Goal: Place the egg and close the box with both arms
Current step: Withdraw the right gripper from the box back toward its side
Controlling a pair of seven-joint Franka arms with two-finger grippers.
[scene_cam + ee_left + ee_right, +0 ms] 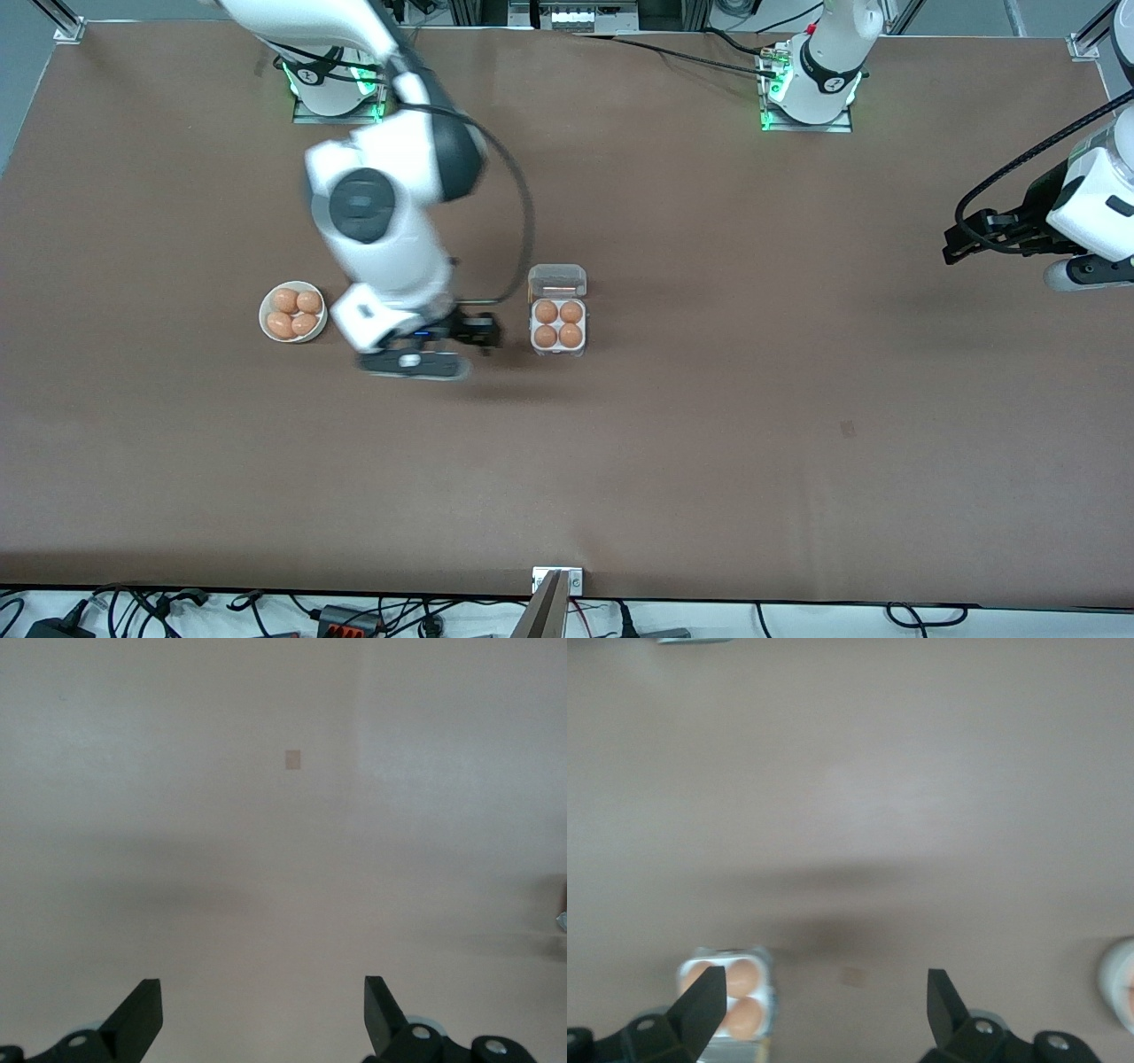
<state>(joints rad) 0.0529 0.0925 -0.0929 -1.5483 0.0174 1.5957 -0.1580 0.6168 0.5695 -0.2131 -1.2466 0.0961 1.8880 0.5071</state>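
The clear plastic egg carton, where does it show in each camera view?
Front view: the clear plastic four-cell egg carton sits mid-table, lid open, four brown eggs inside.
Left wrist view: just a sliver at the right edge.
Right wrist view: at the lower edge, beside a fingertip.
Shared landmark: brown tabletop.

Two glossy white jointed robot arms [390, 221] with dark grey round joint caps, looping black cables, black two-finger grippers [474, 332].

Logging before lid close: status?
Right gripper open, empty, over table beside box. Left gripper open, waiting. Box holds four eggs, lid open. Nothing blocking.
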